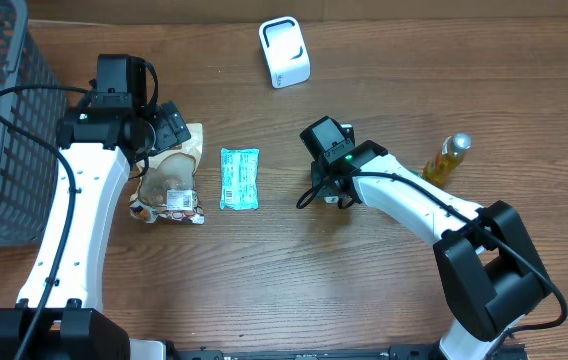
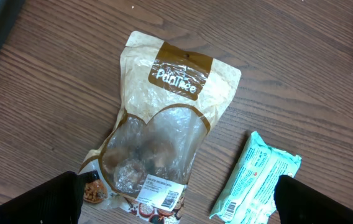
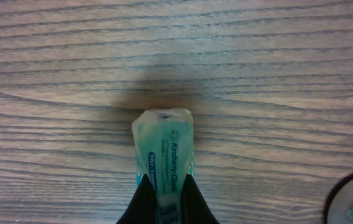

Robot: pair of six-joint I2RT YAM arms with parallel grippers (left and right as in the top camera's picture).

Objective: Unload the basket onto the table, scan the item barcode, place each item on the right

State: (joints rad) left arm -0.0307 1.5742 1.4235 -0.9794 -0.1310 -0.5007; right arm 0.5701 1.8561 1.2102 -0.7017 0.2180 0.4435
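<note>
The Kimberly-Clark pack (image 3: 163, 149), name printed down its pale green wrapper, sits near the desk's middle, pinched in my right end effector (image 3: 164, 190), which is clamped tight on it. A teal packet (image 1: 239, 178) lies to its left. Past that is a snack bag (image 2: 164, 124) with a barcode sticker. My left end effector (image 2: 183, 199) hangs over it, spread wide and empty. The white scanner (image 1: 284, 52) is by the far edge.

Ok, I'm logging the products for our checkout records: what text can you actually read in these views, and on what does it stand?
"Kimberly-Clark": on the pale green pack gripped in the right end effector; the smaller print below it is blurred.
Brown pouch: white brand word starting with "P", the rest unclear.
Barcode sticker on the pouch: print too small to read.
Teal packet: print too blurred to read.
</note>
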